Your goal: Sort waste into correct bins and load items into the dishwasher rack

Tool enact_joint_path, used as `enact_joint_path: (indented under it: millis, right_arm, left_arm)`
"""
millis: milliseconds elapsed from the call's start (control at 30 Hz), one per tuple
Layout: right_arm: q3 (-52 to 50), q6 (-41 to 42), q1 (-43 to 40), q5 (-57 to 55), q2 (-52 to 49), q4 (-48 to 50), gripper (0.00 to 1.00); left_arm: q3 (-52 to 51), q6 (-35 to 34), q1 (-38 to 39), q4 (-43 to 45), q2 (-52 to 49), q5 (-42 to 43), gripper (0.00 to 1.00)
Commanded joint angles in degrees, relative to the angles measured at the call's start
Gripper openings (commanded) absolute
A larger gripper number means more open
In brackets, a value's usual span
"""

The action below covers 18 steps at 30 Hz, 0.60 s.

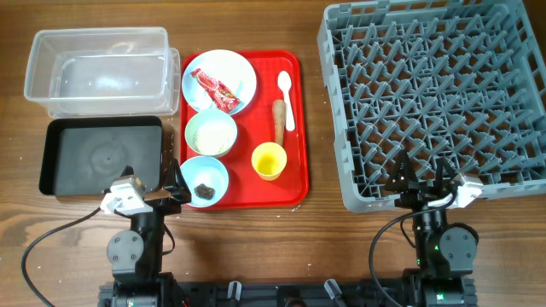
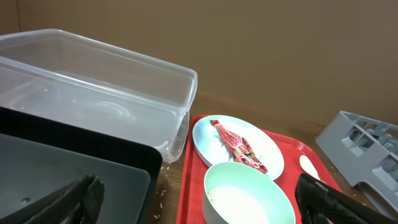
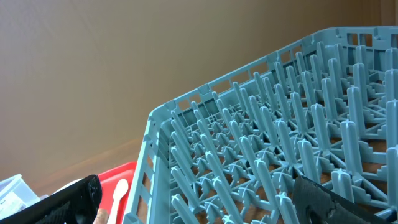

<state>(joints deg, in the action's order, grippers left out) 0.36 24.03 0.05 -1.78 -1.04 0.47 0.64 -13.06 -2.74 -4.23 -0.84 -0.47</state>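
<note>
The red snack wrapper (image 1: 215,89) is lying on the pale blue plate (image 1: 237,66) at the back of the red tray (image 1: 294,170) on the counter (image 1: 256,247), just beside the clear tub (image 1: 98,34). It is looking thin, crinkly and very light, probably slippery, so pinching across its narrow middle is seeming safest, without pressing on the plate. The left fingers (image 2: 78,199) are hanging spread apart and empty near the black tray (image 1: 102,153); the right fingers (image 3: 71,196) are likewise parted, gripping nothing, at the near edge of the grey rack (image 1: 334,111)
</note>
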Motion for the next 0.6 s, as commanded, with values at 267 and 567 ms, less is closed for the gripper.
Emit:
enact_joint_path:
  millis: [267,567]
  right_arm:
    - [-0.07,0.37,-0.28,-0.76,0.39,0.22,1.00]
    - [-0.07,2.47,-0.28,-2.91,0.28,0.59,1.00]
  left_arm:
    - [-0.26,0.85,-0.26,0.02,0.46,0.87,1.00]
    - [-0.26,0.85,-0.26,0.07,0.46,0.87,1.00]
